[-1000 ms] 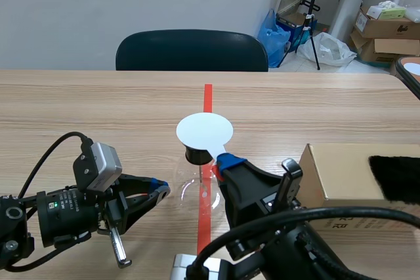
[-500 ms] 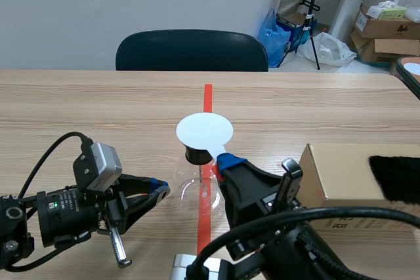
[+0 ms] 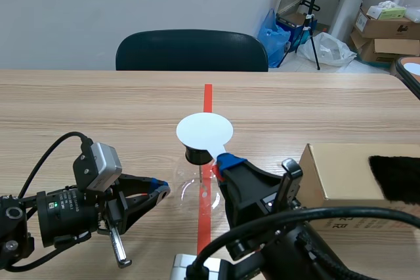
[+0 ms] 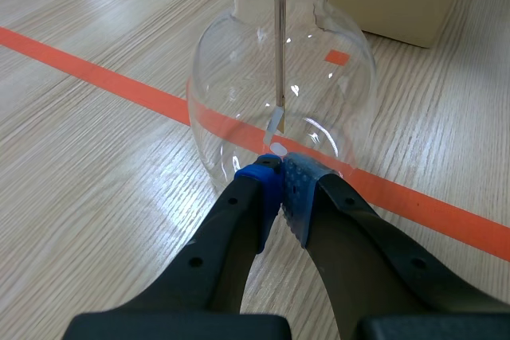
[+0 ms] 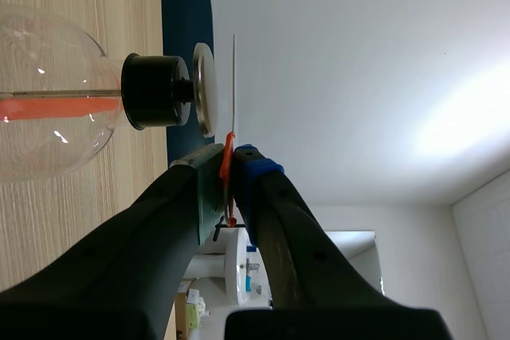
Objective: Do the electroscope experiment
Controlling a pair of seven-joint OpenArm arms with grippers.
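Note:
The electroscope is a clear glass flask (image 3: 194, 191) with a black stopper (image 3: 195, 156), standing on the orange-red tape line. Seen in the left wrist view, the flask (image 4: 239, 85) holds a thin rod with small foil leaves (image 4: 276, 123). My left gripper (image 3: 160, 191) is shut on nothing, its tips (image 4: 279, 174) right at the flask's near wall. My right gripper (image 3: 226, 160) is shut on the handle of a thin white disc (image 3: 204, 129), which hovers over the stopper. In the right wrist view the white disc (image 5: 234, 77) shows edge-on, a small gap from the electroscope's metal top plate (image 5: 205, 89).
A cardboard box (image 3: 341, 172) with a black furry cloth (image 3: 396, 178) on it stands right of the flask. A dark chair (image 3: 191, 50) sits behind the table's far edge. Boxes and bags lie on the floor at the back right.

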